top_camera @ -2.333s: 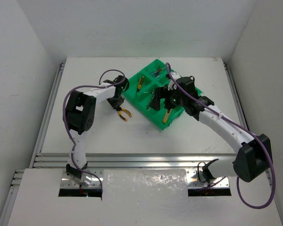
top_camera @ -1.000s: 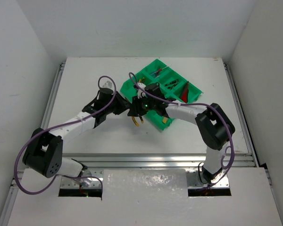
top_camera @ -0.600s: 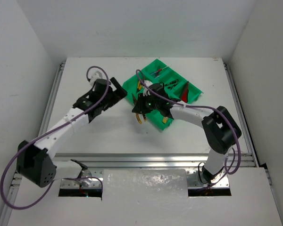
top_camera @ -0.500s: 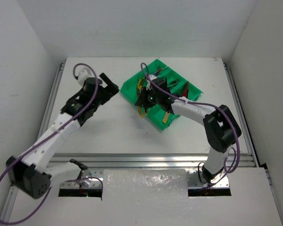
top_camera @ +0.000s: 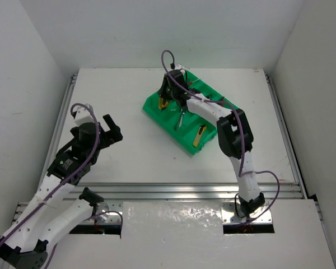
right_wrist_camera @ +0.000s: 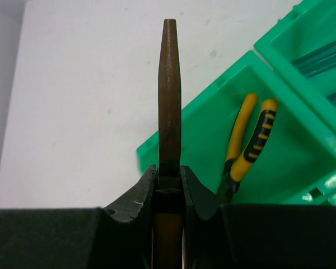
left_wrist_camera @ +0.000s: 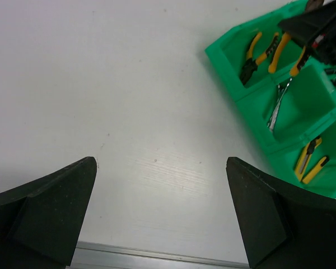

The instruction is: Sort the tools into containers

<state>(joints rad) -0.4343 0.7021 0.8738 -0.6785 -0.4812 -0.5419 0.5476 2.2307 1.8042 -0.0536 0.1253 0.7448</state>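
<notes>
- Two arms reach over a white table (top_camera: 129, 157) in the top view. The left gripper (top_camera: 113, 129) hangs above bare table at the left, well apart from the bright green plastic organizer tray (top_camera: 155, 112). Its fingers are spread wide with nothing between them.
- Also in the top view, the right gripper (top_camera: 167, 95) is over the tray's far-left corner compartment, pinched narrow on a pair of yellow-handled pliers (top_camera: 163, 104) that hang down toward it. A thin metal tool (top_camera: 180, 119) lies in the next compartment nearer the arms. A yellow utility knife (top_camera: 199, 137) lies in the nearest one.
- From the left wrist, the two black fingers (left_wrist_camera: 50, 213) sit in the bottom corners, far apart, with only table between them. The tray fills the upper right. A second pair of pliers (left_wrist_camera: 250, 57) lies flat in the corner compartment, and the held pliers (left_wrist_camera: 298, 60) dangle just beside it.
- From the right wrist, the fingers (right_wrist_camera: 135, 202) clamp the pliers, whose jaws show dark brown and run straight up the picture. Beneath them the second pair lies in the corner compartment, one handle plain yellow, the other yellow with black bands. Whether the held pliers touch the tray cannot be told. Thin screwdrivers (right_wrist_camera: 319, 59) show blurred in a neighbouring compartment.
</notes>
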